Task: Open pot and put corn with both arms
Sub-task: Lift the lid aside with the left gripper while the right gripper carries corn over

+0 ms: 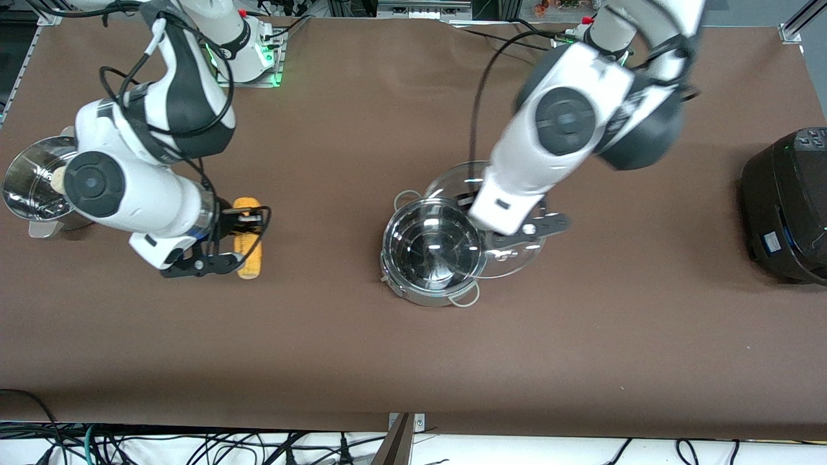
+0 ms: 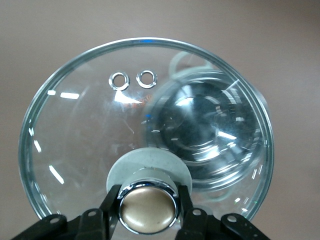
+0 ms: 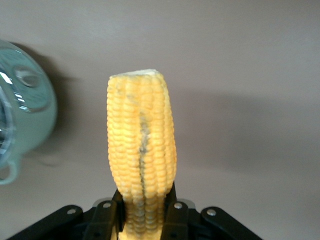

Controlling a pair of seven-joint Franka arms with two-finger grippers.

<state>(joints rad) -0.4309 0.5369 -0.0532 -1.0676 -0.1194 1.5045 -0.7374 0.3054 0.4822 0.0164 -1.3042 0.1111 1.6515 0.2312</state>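
The pot [image 1: 434, 253] is seen standing open near the middle of the table [image 1: 387, 361], its steel bowl empty as far as the front view shows. The glass lid [image 2: 145, 135] is held clear of the rim by the left gripper [image 2: 148, 210], whose 2 fingers are clamped on the round knob [image 2: 148, 206]; in the front view the lid is shown tilted and offset toward the left arm's end of the table, overlapping the pot's edge only partly. The opening step is therefore judged to be done, though the lid is not yet set down.

The corn [image 1: 248, 237] is gripped at 1 end by the right gripper [image 3: 145, 215], with the cob [image 3: 142, 155] projecting straight out from between the fingers. It is located toward the right arm's end of the table, well apart from the pot; it is lifted clear of the table. The pick-up is judged to be achieved.

What is left, by this reading: the corn is to be carried over the open pot and released inside, with the lid kept out of its path. A steamer bowl [image 1: 32, 184] and a black cooker [image 1: 785, 206] are left untouched at the table's 2 ends.
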